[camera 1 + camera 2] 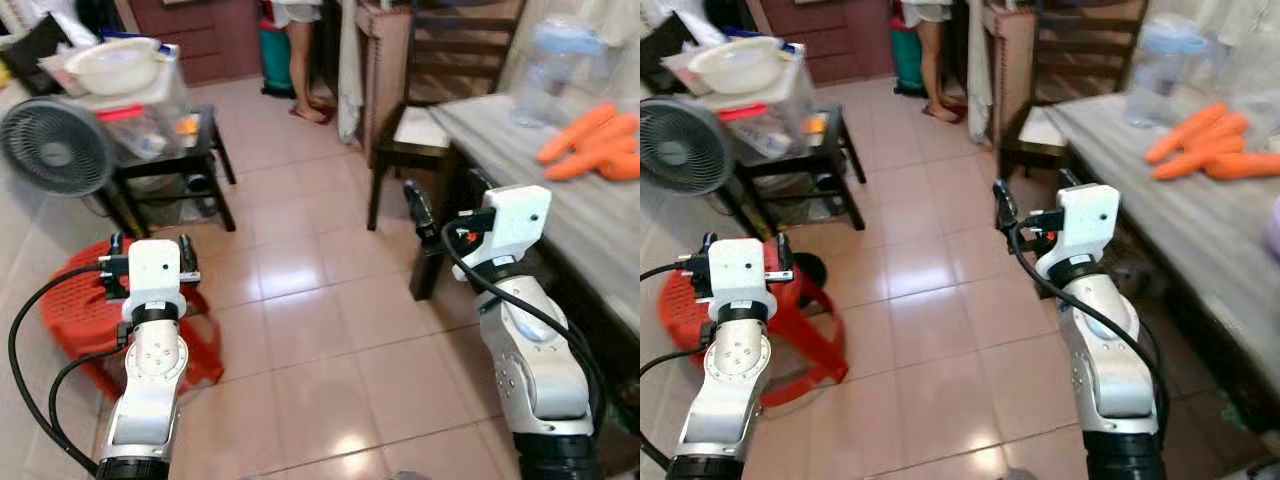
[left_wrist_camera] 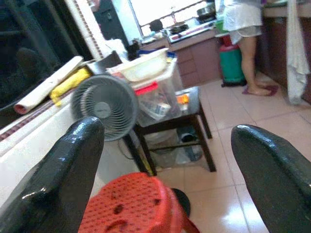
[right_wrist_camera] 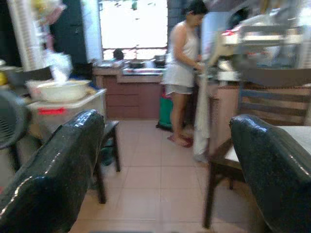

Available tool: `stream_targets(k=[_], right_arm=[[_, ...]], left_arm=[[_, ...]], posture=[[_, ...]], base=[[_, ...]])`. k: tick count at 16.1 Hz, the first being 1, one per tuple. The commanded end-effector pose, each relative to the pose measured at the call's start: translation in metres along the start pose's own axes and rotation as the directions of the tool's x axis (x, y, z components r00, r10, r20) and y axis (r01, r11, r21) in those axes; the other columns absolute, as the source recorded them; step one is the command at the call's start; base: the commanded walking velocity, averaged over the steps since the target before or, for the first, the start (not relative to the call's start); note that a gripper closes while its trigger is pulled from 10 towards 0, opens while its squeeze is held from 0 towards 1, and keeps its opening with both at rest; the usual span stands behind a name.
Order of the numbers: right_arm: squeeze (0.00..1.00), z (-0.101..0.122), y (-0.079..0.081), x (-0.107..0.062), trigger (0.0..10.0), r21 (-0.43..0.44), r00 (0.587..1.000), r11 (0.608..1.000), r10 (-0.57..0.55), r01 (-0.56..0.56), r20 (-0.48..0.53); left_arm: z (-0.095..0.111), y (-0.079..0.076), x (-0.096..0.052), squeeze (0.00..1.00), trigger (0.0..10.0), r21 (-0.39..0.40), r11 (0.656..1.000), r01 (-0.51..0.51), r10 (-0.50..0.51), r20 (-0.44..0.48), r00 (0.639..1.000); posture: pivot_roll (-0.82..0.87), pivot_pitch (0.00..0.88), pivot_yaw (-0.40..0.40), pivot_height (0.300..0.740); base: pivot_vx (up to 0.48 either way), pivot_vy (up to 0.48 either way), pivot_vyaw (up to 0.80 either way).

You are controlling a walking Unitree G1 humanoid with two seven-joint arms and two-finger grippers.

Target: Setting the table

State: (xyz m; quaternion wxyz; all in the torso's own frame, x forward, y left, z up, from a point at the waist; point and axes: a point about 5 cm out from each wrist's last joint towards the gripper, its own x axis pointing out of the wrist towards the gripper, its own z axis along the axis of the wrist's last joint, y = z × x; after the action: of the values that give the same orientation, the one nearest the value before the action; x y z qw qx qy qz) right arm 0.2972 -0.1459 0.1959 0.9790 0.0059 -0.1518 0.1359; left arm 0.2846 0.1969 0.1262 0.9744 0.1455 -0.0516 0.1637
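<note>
A grey-topped dining table [image 1: 520,190] runs along my right, carrying several orange carrots [image 1: 592,145] and a clear water jug [image 1: 546,68]. My right gripper [image 1: 445,198] is held up beside the table's near corner, open and empty, and its wrist view looks toward the kitchen. My left gripper [image 1: 152,243] hovers above a red plastic stool [image 1: 75,310], open too with nothing between its fingers [image 2: 53,179]. No dishes or cutlery can be made out on the table.
A dark wooden chair [image 1: 430,120] stands at the table's far end. On my left, a fan [image 1: 55,145] sits beside a low black table [image 1: 205,150] stacked with plastic boxes and a white bowl [image 1: 115,62]. A person [image 3: 182,73] stands at the kitchen counter. Tiled floor [image 1: 310,300] stretches ahead.
</note>
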Motion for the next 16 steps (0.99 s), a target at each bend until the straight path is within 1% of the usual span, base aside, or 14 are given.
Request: stream_targets(k=[1, 4, 6, 8, 9, 11, 12, 13, 15, 16], right_arm=[[0.00, 0.004, 0.009, 0.004, 10.0, 0.008, 0.999, 0.999, 0.035, -0.035, 0.021], [0.00, 0.003, 0.009, 0.005, 10.0, 0.014, 0.999, 0.999, 0.032, -0.033, 0.026], [0.00, 0.001, 0.007, 0.005, 10.0, 0.020, 0.999, 0.999, 0.026, -0.027, 0.020], [0.00, -0.008, 0.004, 0.003, 10.0, 0.051, 1.000, 0.999, 0.009, -0.008, -0.011], [0.00, -0.014, 0.002, 0.002, 10.0, 0.062, 1.000, 0.998, 0.002, 0.000, -0.029], [0.00, -0.028, -0.003, -0.001, 10.0, 0.074, 0.997, 0.997, 0.000, 0.006, -0.079], [0.00, -0.032, -0.003, -0.001, 10.0, 0.076, 0.996, 0.997, 0.000, 0.007, -0.091], [0.00, -0.036, -0.004, -0.002, 10.0, 0.083, 0.994, 0.996, 0.003, 0.006, -0.105], [0.00, -0.053, -0.004, -0.005, 10.0, 0.103, 0.987, 0.995, 0.007, 0.010, -0.159], [0.00, -0.068, -0.003, -0.009, 10.0, 0.119, 0.979, 0.993, 0.003, 0.022, -0.204]], left_arm=[[-0.006, 0.007, 0.000, 0.00, 10.0, 0.019, 1.000, -0.017, 0.017, -0.022, 1.000], [-0.007, 0.006, 0.000, 0.00, 10.0, 0.020, 1.000, -0.016, 0.016, -0.025, 1.000], [-0.010, 0.002, 0.000, 0.00, 10.0, 0.026, 1.000, -0.008, 0.009, -0.035, 0.999], [-0.017, -0.006, -0.002, 0.00, 10.0, 0.047, 0.999, 0.022, -0.020, -0.042, 0.999], [-0.022, -0.009, -0.002, 0.00, 10.0, 0.033, 0.999, 0.042, -0.040, -0.055, 0.998], [-0.036, -0.007, -0.004, 0.00, 10.0, 0.028, 0.999, 0.024, -0.021, -0.110, 0.994], [-0.040, -0.007, -0.004, 0.00, 10.0, 0.015, 1.000, 0.020, -0.018, -0.129, 0.992], [-0.045, -0.007, -0.005, 0.00, 10.0, 0.024, 1.000, 0.014, -0.011, -0.142, 0.990], [-0.061, -0.007, -0.008, 0.00, 10.0, 0.009, 0.999, 0.036, -0.033, -0.191, 0.981], [-0.074, -0.010, -0.012, 0.00, 10.0, 0.017, 0.998, 0.065, -0.059, -0.234, 0.970]], posture=[[-0.13, 0.131, 0.063, 0.740], [-0.13, 0.128, 0.064, 0.740], [-0.13, 0.127, 0.059, 0.740], [-0.13, 0.125, 0.053, 0.740], [-0.13, 0.122, 0.047, 0.740], [-0.13, 0.116, 0.038, 0.740], [-0.12, 0.112, 0.035, 0.740], [-0.12, 0.112, 0.033, 0.740], [-0.12, 0.110, 0.028, 0.740], [-0.12, 0.107, 0.024, 0.740]], base=[[0.000, 0.480, 0.80], [0.000, 0.480, 0.72], [0.000, 0.480, 0.00], [0.000, 0.000, 0.00], [0.000, 0.000, 0.00], [0.000, 0.000, 0.00], [0.000, 0.000, 0.00], [0.000, 0.000, 0.00], [0.000, 0.000, 0.00], [0.000, 0.000, 0.00]])
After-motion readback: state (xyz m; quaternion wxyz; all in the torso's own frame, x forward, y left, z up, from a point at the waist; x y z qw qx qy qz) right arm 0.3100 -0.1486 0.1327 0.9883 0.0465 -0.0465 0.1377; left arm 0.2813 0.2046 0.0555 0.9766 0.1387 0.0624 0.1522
